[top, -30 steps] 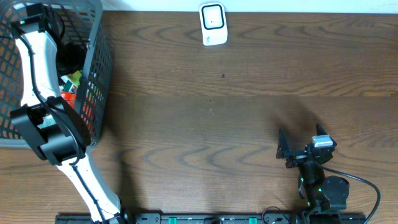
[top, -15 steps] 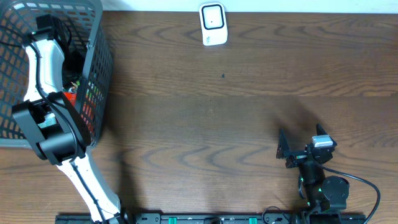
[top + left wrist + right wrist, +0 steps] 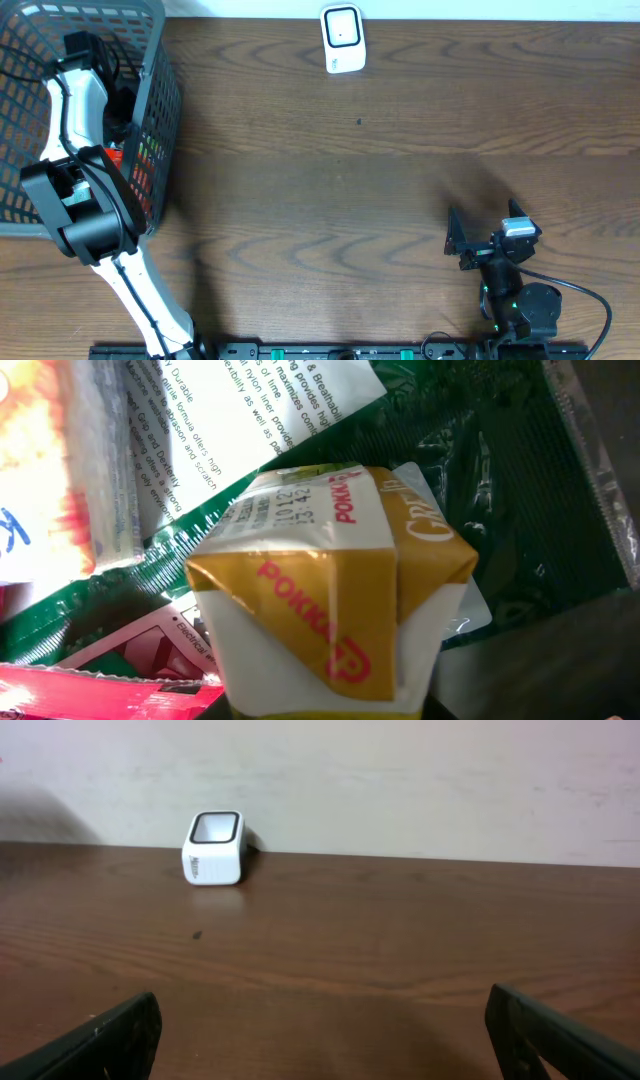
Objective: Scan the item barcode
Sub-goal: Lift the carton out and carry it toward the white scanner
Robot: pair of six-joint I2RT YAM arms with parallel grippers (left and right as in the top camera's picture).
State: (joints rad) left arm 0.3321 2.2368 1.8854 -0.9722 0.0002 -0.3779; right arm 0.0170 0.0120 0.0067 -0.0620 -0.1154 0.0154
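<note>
– Left gripper [image 3: 100, 62] reaches down inside the grey mesh basket [image 3: 160, 110] at the table's left end. Open or closed?
– Closed on something. From above, the arm and the basket's contents hide the jaws. Its own camera shows dark fingertips at the bottom edge, beside a drink carton [image 3: 330, 610].
– Describe the carton.
– White and mustard-yellow, with red "POKKA" lettering and its folded top flaps facing the lens. It lies on a green packet [image 3: 500, 510], with a white printed label [image 3: 260, 410] above it and a red packet [image 3: 90, 685] at lower left. The fingertips are on either side of it.
– And right of the basket?
– Brown wooden table [image 3: 400, 150], then a small white scanner [image 3: 342, 38] standing at the far edge by the pale wall, its dark window tilted upward.
– Right gripper [image 3: 483, 218]?
– It sits at the near right, well apart from the scanner and facing it. Its jaws stand wide apart with nothing between them.
</note>
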